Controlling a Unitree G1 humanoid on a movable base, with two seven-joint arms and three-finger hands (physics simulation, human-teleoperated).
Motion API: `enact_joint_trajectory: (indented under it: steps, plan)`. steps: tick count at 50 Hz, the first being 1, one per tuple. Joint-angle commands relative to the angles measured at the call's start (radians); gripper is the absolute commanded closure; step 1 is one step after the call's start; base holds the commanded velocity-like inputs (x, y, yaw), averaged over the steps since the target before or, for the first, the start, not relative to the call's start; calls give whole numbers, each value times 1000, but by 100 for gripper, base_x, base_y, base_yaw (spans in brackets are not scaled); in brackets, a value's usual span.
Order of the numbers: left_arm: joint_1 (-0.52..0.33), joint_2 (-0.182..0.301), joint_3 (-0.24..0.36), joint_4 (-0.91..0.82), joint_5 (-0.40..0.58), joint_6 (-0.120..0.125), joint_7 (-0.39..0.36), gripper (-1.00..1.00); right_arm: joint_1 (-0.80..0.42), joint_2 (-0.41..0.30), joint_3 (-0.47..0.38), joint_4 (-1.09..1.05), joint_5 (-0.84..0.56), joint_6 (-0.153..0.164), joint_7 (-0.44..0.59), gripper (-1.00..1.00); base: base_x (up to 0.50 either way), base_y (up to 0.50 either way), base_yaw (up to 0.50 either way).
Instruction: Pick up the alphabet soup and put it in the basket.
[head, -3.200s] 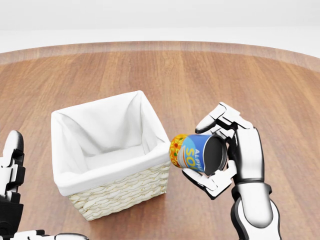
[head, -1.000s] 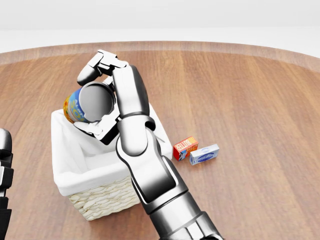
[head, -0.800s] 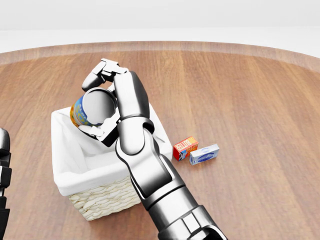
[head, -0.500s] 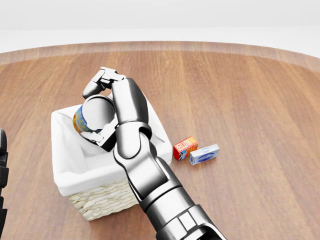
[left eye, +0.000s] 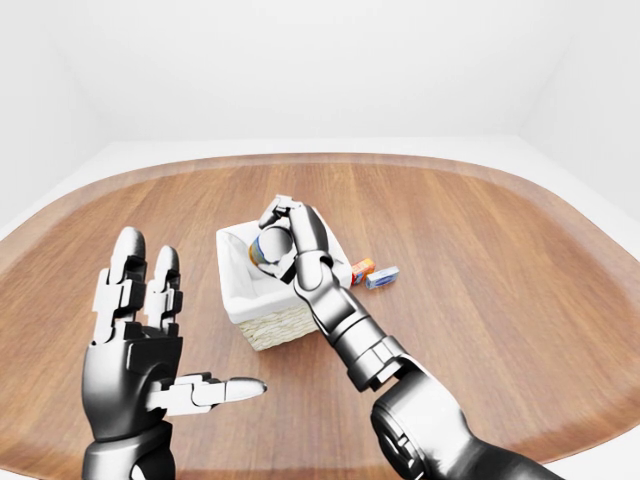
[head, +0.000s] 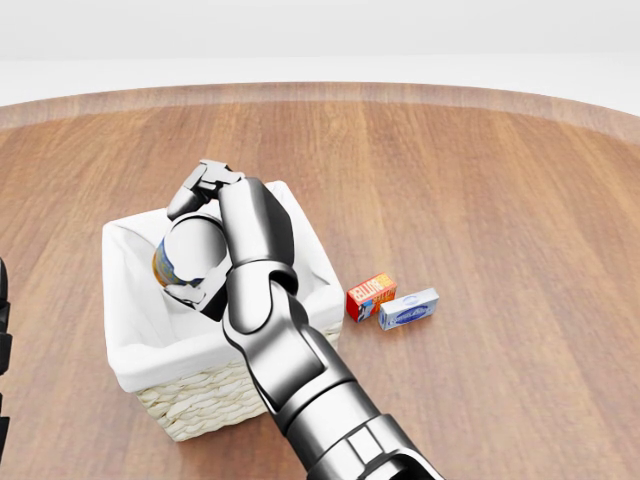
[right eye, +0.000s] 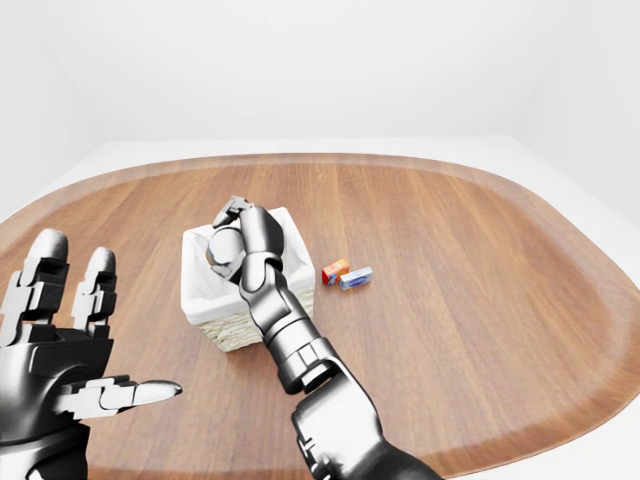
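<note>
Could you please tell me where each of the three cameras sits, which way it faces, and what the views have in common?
Head view: on the head, looking down at the basket and table; shows the right hand closed round the alphabet soup over the basket.
Left-eye view: on the head, wider and facing ahead over the whole table; shows the open left hand and the right arm.
Right-eye view: its pair, nearly the same picture, shifted.
All three share the basket, the can and two small boxes.
</note>
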Motion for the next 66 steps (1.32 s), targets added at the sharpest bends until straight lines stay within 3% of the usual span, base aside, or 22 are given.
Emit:
enact_joint_trajectory:
  steps: [1,23,24,25,27,28,66]
  plan:
    - [-4,-1,4,-5,-2,0,1,-100,-11,7,1,37,27,0,-48,100,0,0,0]
    - [4,-1,-2,-2,2,0,-2,-100,-4,14,3,49,13,0,-55,100,0,0,0]
    - [3,-1,-3,-1,2,0,-1,-100,-5,14,3,50,13,0,-54,77,0,0,0]
    - [1,-1,-3,1,3,0,-1,-100,-3,15,5,47,11,0,-55,28,0,0,0]
    - [1,-1,-3,2,3,0,0,-100,-2,17,6,44,9,0,-55,-95,0,0,0]
    - [3,-1,-2,0,0,0,-1,-100,-1,18,7,41,8,0,-51,-100,0,0,0]
    - [-5,-2,6,0,-2,0,-2,-100,-2,21,6,66,-2,0,-58,-100,0,0,0]
